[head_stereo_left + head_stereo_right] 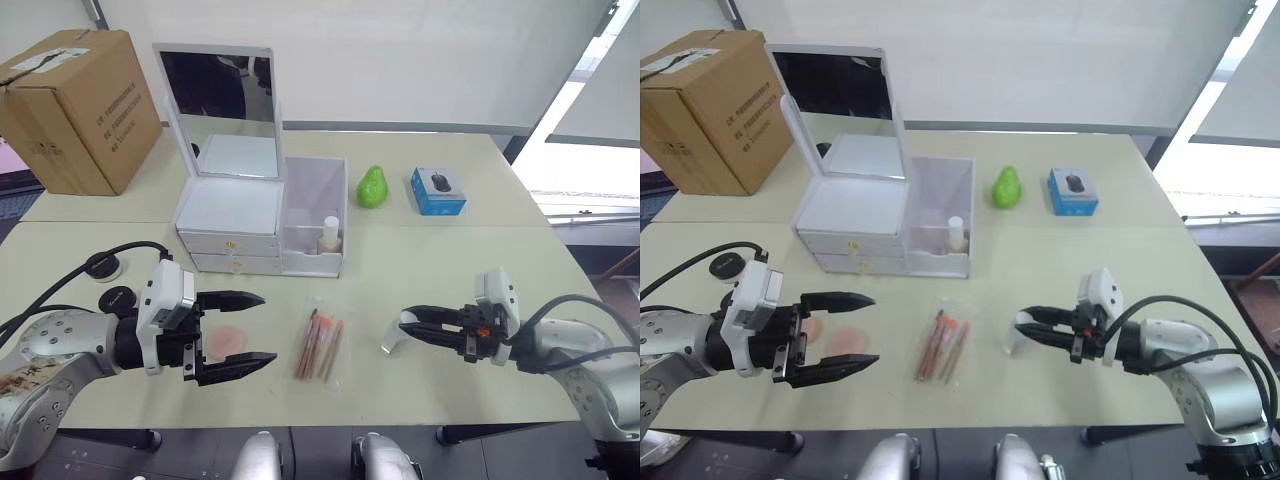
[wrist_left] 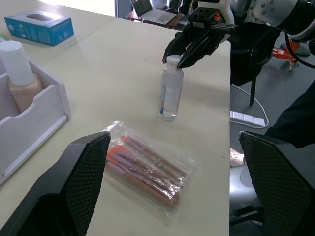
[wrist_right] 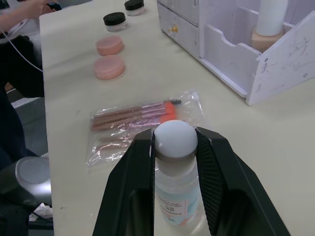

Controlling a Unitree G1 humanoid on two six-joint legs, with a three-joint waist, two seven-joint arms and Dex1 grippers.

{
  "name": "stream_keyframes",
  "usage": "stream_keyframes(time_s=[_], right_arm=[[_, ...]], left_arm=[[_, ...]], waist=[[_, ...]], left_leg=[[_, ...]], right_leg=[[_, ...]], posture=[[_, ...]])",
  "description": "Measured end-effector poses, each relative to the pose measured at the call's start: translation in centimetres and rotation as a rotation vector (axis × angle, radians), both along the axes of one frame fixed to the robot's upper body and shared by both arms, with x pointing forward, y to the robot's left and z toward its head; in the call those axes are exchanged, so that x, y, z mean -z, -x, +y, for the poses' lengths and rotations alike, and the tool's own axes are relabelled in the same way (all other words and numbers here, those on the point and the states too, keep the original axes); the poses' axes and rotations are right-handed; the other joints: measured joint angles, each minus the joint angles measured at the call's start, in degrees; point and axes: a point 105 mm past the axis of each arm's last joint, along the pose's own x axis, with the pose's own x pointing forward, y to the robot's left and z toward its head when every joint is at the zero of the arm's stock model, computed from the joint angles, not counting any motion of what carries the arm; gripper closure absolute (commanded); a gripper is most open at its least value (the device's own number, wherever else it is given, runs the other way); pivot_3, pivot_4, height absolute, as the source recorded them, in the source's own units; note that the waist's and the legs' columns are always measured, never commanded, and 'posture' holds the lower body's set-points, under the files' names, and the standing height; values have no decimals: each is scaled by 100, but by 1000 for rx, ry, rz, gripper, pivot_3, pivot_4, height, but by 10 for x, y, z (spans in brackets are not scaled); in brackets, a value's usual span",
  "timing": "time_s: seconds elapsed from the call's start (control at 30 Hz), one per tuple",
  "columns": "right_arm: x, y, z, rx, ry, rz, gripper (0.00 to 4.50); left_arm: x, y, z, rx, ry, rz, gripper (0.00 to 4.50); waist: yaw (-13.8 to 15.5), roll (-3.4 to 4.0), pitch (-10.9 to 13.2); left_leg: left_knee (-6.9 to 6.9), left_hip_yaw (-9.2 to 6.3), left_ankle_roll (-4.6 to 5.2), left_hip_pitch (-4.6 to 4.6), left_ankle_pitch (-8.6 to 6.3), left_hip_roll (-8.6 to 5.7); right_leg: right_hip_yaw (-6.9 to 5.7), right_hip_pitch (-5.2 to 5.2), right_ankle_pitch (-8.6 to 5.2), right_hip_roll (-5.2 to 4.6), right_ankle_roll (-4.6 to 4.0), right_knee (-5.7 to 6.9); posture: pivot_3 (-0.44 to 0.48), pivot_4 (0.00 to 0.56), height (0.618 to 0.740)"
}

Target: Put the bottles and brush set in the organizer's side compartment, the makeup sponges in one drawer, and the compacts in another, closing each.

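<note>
One bottle already in the organizer's side compartment, second clear bottle pinched at its cap in right gripper jaws, left gripper jaws spread, brush set, pink sponges and compacts left on the surface, drawers shut.

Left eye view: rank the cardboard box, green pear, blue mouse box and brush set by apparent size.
1. Cardboard box, clearly largest.
2. Brush set, though it lies nearer the camera.
3. Blue mouse box.
4. Green pear, close to the mouse box.
</note>
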Motion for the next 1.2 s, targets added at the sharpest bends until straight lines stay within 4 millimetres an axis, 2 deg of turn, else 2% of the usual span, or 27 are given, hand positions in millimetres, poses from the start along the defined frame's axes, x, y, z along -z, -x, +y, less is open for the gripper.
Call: stream_keyframes(time_s=[0.13, 0.23, 0.37, 0.53, 0.6, 0.77, 1.0, 1.2], right_arm=[[-54, -6, 28, -95, -60, -129, 3631], [-90, -31, 69, -115, -129, -187, 3631], [-114, -61, 107, -92, -114, -211, 3631], [-102, -92, 139, -72, -31, -184, 3631], [-94, -105, 144, -52, 14, -193, 3631], [-75, -123, 150, -48, 82, -197, 3631], [-43, -139, 152, -32, 148, -166, 3631], [-20, -142, 161, -41, 200, -148, 3631]], left_arm=[[2, -9, 8, -101, 37, -17, 0], [6, -17, 15, -229, 108, -48, 0], [14, -21, 17, -364, 185, -52, 0], [8, -25, 21, -501, 232, -115, 0], [6, -23, 20, -522, 227, -131, 0], [1, -21, 19, -547, 224, -155, 0], [2, -17, 25, -578, 208, -183, 0], [3, -11, 29, -574, 208, -192, 0]], waist=[[-15, 0, 0], [-90, -2, -2], [-45, -7, -4], [-6, -15, -9], [-6, -14, -9], [-36, -15, -10], [-89, -7, -5], [-136, 1, 0]], left_leg=[[-1, -8, 3, 13, -2, 3], [-2, -13, 4, 20, -2, 7], [-3, -30, 9, 3, -5, 9], [6, -31, 9, -5, -4, 9], [7, -30, 9, -4, -4, 9], [6, -31, 10, -3, -4, 9], [5, -32, 9, -4, -4, 11], [0, -33, 9, -2, -4, 11]], right_leg=[[21, 2, 1, 22, -1, -1], [46, 0, 7, 43, -10, 0], [43, -4, 36, 55, -37, -1], [45, -6, 42, 57, -50, -2], [44, -5, 40, 57, -53, 1], [44, -7, 50, 60, -37, 4], [43, -8, 56, 62, -26, 4], [42, -10, 55, 62, -28, 5]], posture=[[0, 150, 729], [0, 150, 729], [0, 150, 729], [0, 150, 729], [0, 150, 729], [0, 150, 729], [0, 150, 729], [0, 150, 729]])
